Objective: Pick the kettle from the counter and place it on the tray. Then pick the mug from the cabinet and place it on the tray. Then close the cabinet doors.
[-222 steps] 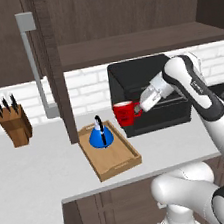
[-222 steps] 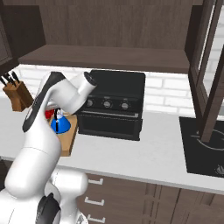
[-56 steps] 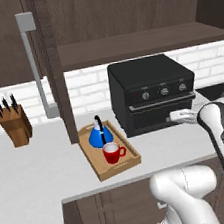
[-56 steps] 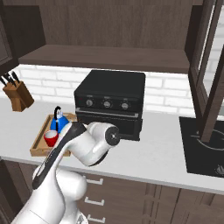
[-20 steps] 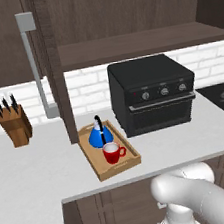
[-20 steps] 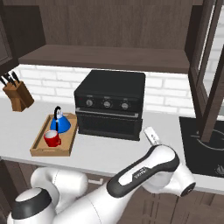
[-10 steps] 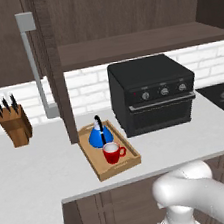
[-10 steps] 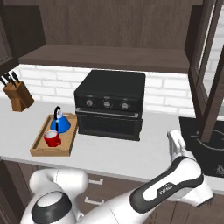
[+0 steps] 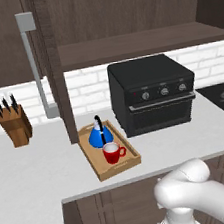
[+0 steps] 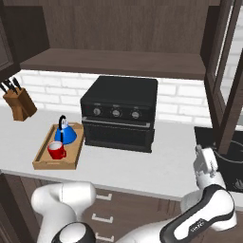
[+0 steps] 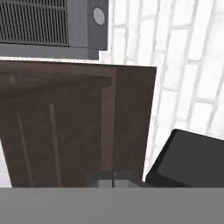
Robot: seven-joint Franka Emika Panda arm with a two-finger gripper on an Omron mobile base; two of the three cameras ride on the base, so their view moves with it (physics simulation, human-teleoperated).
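Observation:
The blue kettle (image 9: 97, 135) (image 10: 65, 133) and the red mug (image 9: 111, 153) (image 10: 56, 150) stand together on the light-wood tray (image 9: 126, 165) (image 10: 45, 163) on the counter (image 9: 31, 171) (image 10: 171, 161). My gripper (image 10: 205, 160) is far to the right of them, just below the open right cabinet door (image 10: 227, 85). In the hand view its fingertips (image 11: 105, 177) sit pressed together, holding nothing, in front of a dark brown wood panel (image 11: 78, 127). The left cabinet door (image 9: 54, 81) stands open, edge-on, with its grey bar handle (image 9: 32, 59).
A black countertop oven (image 9: 152, 95) (image 10: 121, 111) sits right of the tray, under the cabinet shelf (image 9: 139, 42) (image 10: 114, 61). A knife block (image 9: 15, 125) (image 10: 18, 105) stands at the far left. A black cooktop (image 10: 232, 159) lies beside my hand. My arm (image 10: 142, 223) sweeps low along the counter's front.
My arm has swung from the tray side to the right, and the hand has risen close to the right cabinet door. The kettle stays on the tray, and the mug, earlier in my gripper, now stands there too.

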